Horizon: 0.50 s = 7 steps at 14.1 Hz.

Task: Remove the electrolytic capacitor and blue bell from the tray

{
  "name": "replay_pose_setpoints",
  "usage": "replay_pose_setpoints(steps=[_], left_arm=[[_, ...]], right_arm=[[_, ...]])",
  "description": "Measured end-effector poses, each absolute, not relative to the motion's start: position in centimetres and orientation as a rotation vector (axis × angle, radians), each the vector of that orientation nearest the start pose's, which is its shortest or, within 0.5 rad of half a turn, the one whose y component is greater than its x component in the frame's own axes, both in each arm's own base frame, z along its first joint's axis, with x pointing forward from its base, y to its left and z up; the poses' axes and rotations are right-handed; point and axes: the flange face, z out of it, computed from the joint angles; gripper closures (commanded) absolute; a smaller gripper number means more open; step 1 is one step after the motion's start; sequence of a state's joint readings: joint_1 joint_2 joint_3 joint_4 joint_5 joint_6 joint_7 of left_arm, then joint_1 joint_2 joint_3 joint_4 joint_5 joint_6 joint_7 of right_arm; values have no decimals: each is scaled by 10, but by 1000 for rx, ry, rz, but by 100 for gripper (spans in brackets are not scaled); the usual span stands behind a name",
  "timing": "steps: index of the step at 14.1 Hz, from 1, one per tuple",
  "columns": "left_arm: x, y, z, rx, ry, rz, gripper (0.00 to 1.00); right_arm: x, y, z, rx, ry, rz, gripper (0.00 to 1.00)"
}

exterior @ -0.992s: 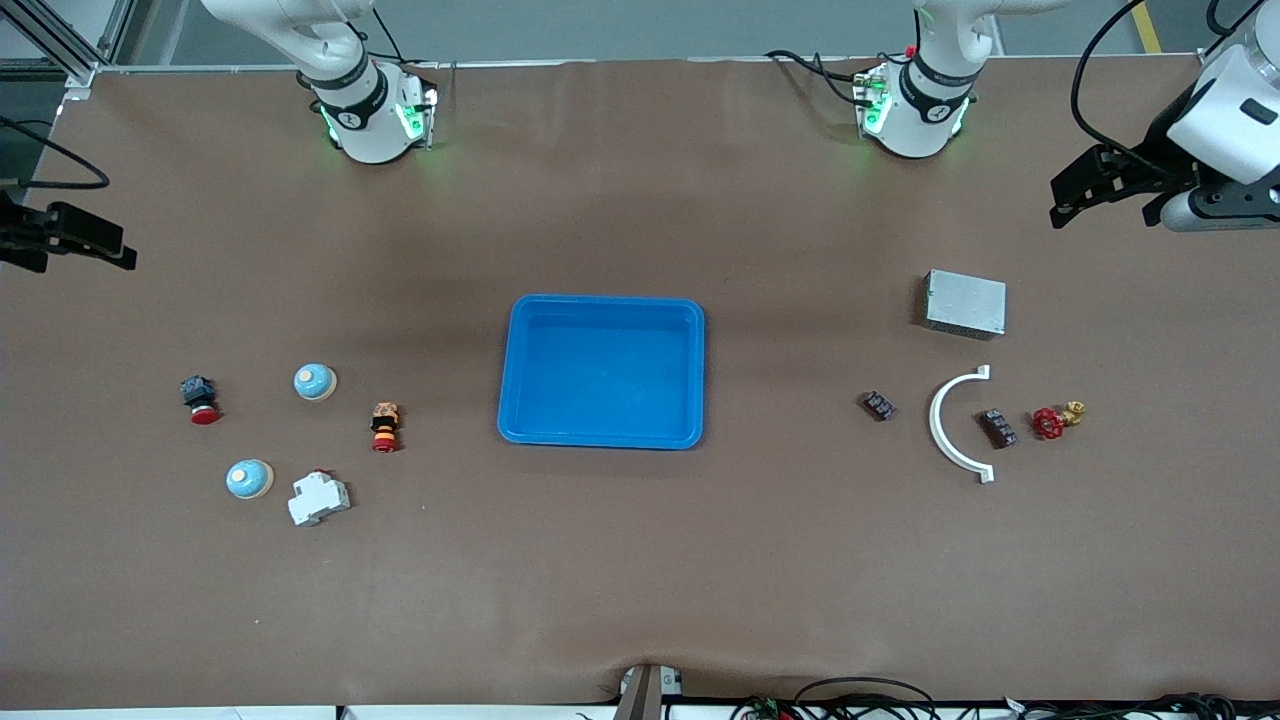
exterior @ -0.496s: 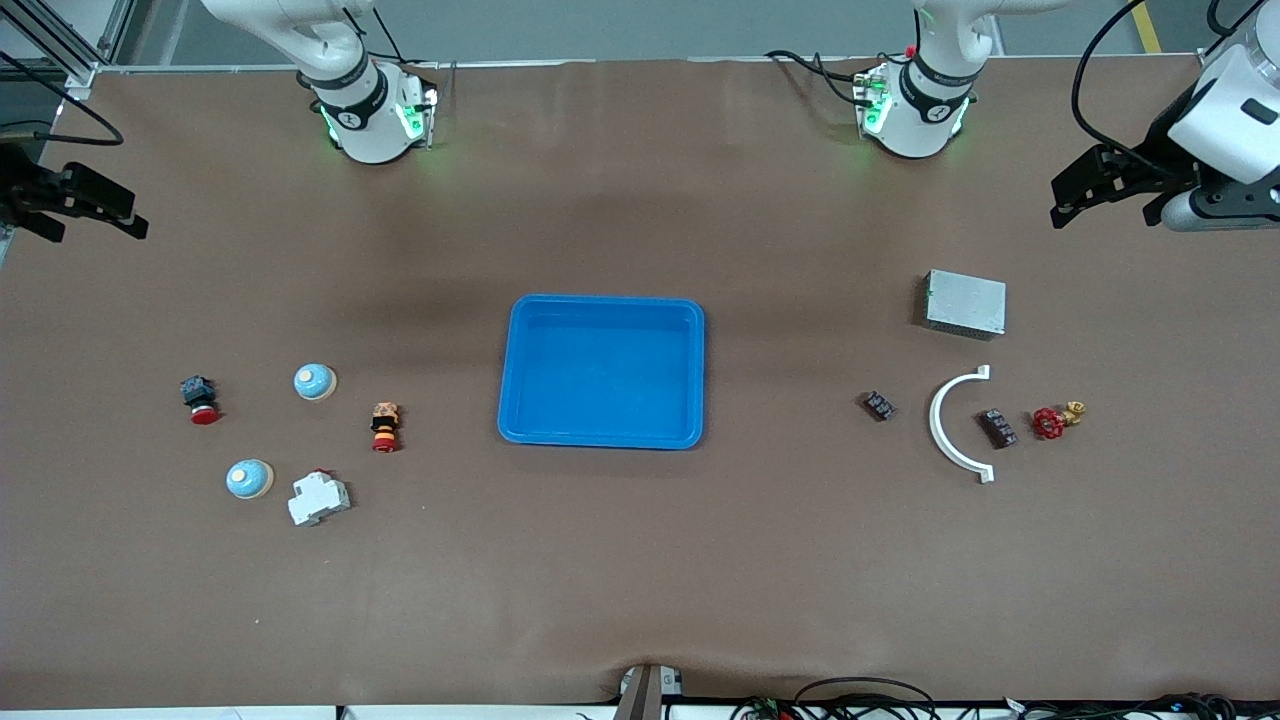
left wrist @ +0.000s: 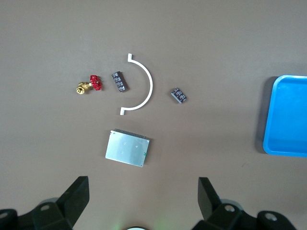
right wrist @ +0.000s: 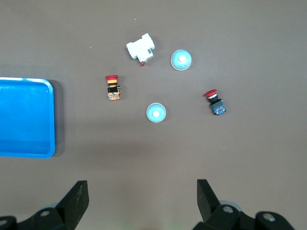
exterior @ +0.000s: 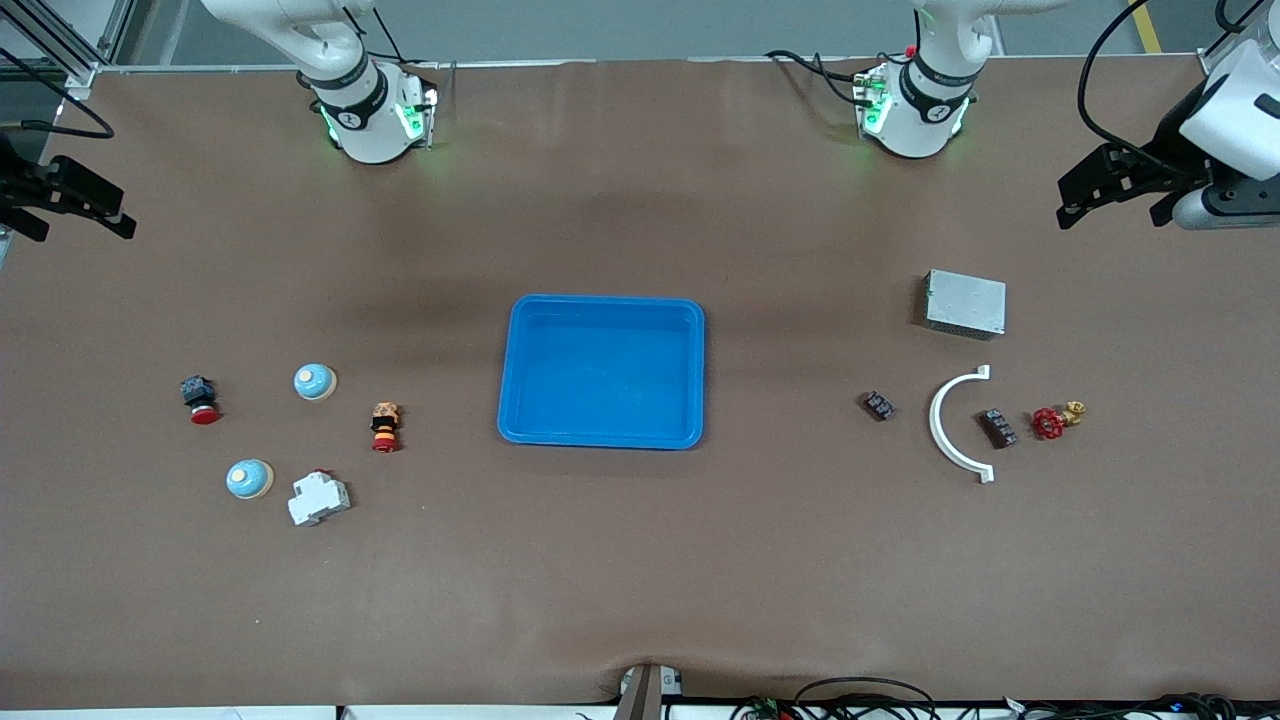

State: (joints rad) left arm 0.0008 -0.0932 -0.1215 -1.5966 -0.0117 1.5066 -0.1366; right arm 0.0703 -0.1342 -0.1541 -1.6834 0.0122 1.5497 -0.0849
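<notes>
Even, diffuse overhead light falls on the brown worktop [exterior: 640, 560], which reads moderately bright without strong glare. Soft, faint shadows lie close under the blue tray [exterior: 601, 370], and a broad darker band crosses the worktop just above it in the front view. Green indicator lights glow at both arm bases, tinting the surface beside them. Small parts stay sharp in all three views. In both wrist views the black fingers [left wrist: 72, 199] at the frame edge appear slightly soft and dark.
</notes>
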Motion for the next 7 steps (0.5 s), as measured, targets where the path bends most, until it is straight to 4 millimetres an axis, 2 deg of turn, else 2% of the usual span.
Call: replay_pose_setpoints(steps=[7], left_arm=[[519, -67, 665, -3146, -26, -34, 0]], right_arm=[[508, -46, 642, -3110, -3, -13, 0]])
